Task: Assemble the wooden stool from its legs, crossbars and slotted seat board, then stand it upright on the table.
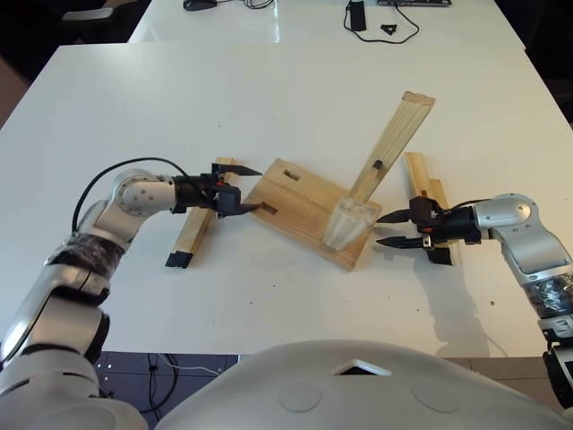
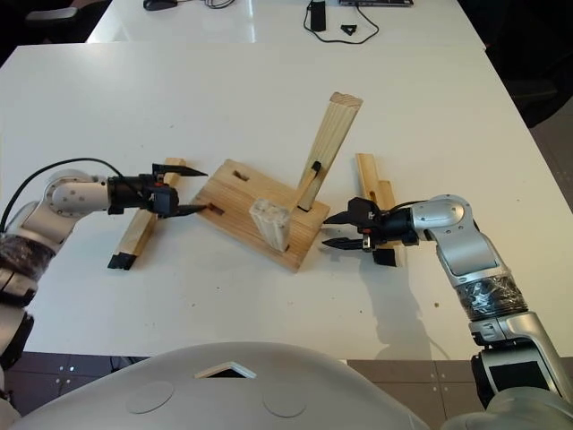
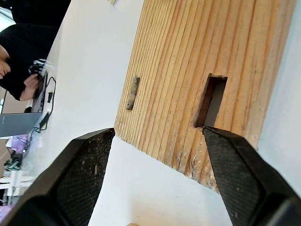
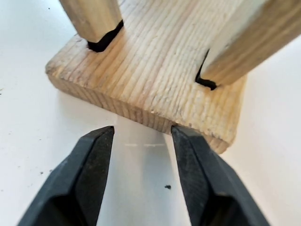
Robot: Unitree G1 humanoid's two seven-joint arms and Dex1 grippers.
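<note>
Wooden seat board (image 1: 300, 202) lies flat mid-worktop (image 1: 224, 98). Two legs sit in its slots: long leg (image 1: 392, 143) leaning away, near leg (image 1: 349, 224) at the front corner. Left hand (image 1: 258, 191) released, jaws spread at the board's left corner by an empty slot (image 3: 211, 101). Right hand (image 1: 380, 230) released, just off the board's right edge. Loose left sticks (image 1: 195, 231) and right sticks (image 1: 423, 177) lie beneath the arms.

Bright, even light — the white table (image 1: 295, 98) glares faintly; soft shadow under the seat board (image 1: 303, 213).
</note>
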